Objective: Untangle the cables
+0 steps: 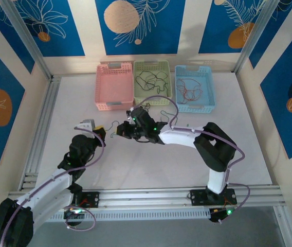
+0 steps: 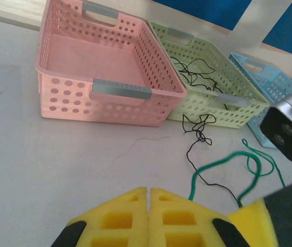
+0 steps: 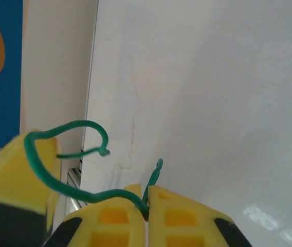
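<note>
A dark green cable point(image 3: 74, 191) is pinched between the yellow fingers of my right gripper point(image 3: 147, 198), which is shut on it. One short end pokes up past the tips. The long end arcs left to the yellow pad of my left gripper point(image 3: 17, 170). In the left wrist view that green cable point(image 2: 223, 160) loops above the table and dips behind the right finger of my left gripper point(image 2: 148, 193). Its jaws are pressed together with nothing showing between them. A thin black cable point(image 2: 201, 135) squiggles beside the green one. Both grippers point(image 1: 98, 131) point(image 1: 120, 133) meet at mid-table.
Three baskets stand in a row at the back: an empty pink one point(image 1: 114, 105), a pale green one point(image 1: 153, 100) holding black cables, and a blue one point(image 1: 195, 107) holding red and orange cables. Frame rails run along the table's left and near edges.
</note>
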Available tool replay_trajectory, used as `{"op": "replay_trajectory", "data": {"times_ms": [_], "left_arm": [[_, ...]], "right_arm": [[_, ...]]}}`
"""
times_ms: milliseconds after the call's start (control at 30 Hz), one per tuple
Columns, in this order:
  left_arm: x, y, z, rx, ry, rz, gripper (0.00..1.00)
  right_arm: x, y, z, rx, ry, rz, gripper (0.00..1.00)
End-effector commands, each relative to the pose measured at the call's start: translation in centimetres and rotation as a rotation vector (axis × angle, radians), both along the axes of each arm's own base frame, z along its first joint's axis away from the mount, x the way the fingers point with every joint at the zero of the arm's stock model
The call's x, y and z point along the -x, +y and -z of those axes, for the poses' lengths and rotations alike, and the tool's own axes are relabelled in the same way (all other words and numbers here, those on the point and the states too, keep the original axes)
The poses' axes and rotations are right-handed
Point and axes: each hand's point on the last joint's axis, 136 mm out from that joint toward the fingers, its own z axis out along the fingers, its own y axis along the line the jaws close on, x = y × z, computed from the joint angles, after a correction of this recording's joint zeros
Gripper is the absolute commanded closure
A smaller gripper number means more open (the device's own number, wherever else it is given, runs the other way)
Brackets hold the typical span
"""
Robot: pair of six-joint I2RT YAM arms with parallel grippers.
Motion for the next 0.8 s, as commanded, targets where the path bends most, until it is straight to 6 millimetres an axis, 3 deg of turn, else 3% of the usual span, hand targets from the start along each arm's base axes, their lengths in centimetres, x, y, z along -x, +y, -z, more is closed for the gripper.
{"op": "replay_trajectory", "data": {"times_ms": [0, 100, 200, 533, 767], "left_arm": [[-0.2, 0.5, -0.6, 0.018, -0.027, -0.022, 1.00], [-0.2, 0.4, -0.6, 0.018, -0.028, -0.022, 1.00], [-0.2, 0.5, -0.6, 0.018, -0.028, -0.023, 1.00], [-0.2, 0.4, -0.6, 0.017, -0.028, -0.020, 1.00], [-0.2, 0.4, -0.5, 0.017, -0.026, -0.021, 1.00]], "right_arm": [[0.7, -1.0, -0.4, -0.016, 0.014, -0.013, 0.70], [0.9, -1.3, -0.6, -0.028, 0.022, -0.022, 0.52], [1.0, -1.4, -1.1, -0.032, 0.006, -0.016, 0.46], [1.6, -1.5, -4.8, -0.098, -0.081, 0.043, 0.43], [1.4, 0.8, -4.1, -0.059, -0.050, 0.026, 0.42]]}}
